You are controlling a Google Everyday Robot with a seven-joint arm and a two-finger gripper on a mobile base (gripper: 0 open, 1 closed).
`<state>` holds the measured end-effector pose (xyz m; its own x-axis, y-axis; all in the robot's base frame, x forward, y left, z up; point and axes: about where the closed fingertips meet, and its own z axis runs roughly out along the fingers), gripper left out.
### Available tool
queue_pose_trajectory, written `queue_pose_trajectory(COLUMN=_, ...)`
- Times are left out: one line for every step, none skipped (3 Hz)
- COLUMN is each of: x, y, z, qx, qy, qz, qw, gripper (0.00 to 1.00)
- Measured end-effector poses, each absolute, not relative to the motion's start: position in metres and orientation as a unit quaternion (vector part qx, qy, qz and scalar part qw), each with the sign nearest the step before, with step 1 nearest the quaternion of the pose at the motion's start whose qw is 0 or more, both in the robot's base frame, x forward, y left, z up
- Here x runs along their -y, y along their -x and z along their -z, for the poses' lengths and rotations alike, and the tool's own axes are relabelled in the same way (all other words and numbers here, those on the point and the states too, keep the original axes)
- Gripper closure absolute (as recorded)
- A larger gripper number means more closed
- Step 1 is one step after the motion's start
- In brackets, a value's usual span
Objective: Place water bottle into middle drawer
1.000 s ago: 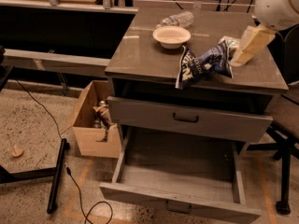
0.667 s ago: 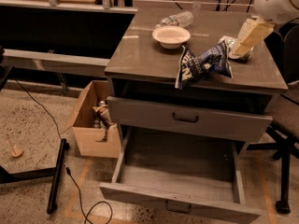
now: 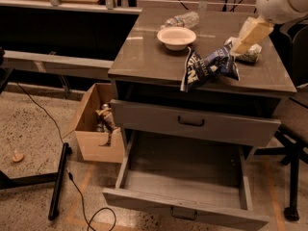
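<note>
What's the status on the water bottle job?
Gripper over tabletop's right side, by foil packet. Water bottle lying at the back, behind bowl, apart from gripper. Middle drawer open. Bowl crowds bottle's front.

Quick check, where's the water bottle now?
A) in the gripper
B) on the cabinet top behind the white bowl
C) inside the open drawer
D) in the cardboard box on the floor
B: the water bottle lies on its side on the cabinet top just behind the white bowl; the gripper hangs over the top's right side by the foil packet.
</note>
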<state>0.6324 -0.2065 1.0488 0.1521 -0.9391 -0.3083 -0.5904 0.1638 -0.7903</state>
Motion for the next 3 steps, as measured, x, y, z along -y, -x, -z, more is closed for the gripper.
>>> queue_pose_trajectory(x=0.196, y=-0.705, z=-1.049, qx=-0.612, qy=0.576, qz=0.204, qw=0.502, gripper=0.0)
queue_pose_trajectory(x=0.191, y=-0.771, z=-1.05, qx=-0.616, qy=0.533, qz=0.188, qw=0.549, gripper=0.0)
queue_pose_trajectory(x=0.202, y=-0.821, z=-1.04, qx=-0.64, qy=0.483, qz=0.172, qw=0.572, gripper=0.0)
